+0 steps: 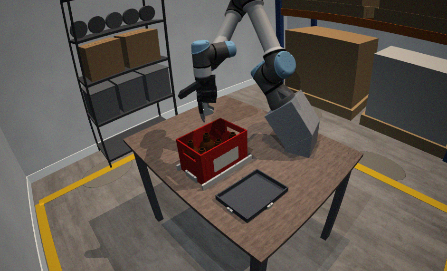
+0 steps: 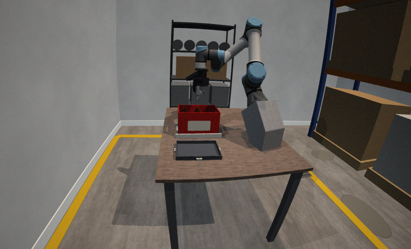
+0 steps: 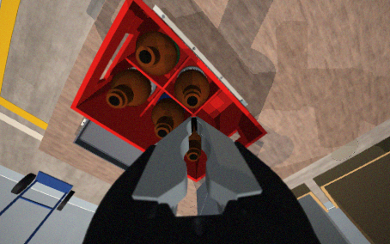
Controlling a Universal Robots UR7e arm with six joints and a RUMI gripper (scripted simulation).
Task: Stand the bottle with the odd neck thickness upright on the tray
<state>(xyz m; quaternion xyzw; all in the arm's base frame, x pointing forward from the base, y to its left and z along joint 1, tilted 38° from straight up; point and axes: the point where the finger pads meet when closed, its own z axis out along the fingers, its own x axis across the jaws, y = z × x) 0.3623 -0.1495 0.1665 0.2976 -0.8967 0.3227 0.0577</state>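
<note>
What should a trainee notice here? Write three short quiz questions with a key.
1. True or false: a bottle stands on the tray.
2. The end effector above the crate is: A) wide open, B) shut on nothing, C) shut on a bottle.
3. How many bottles are in the crate?
Key: 1 false; 2 B; 3 five.
</note>
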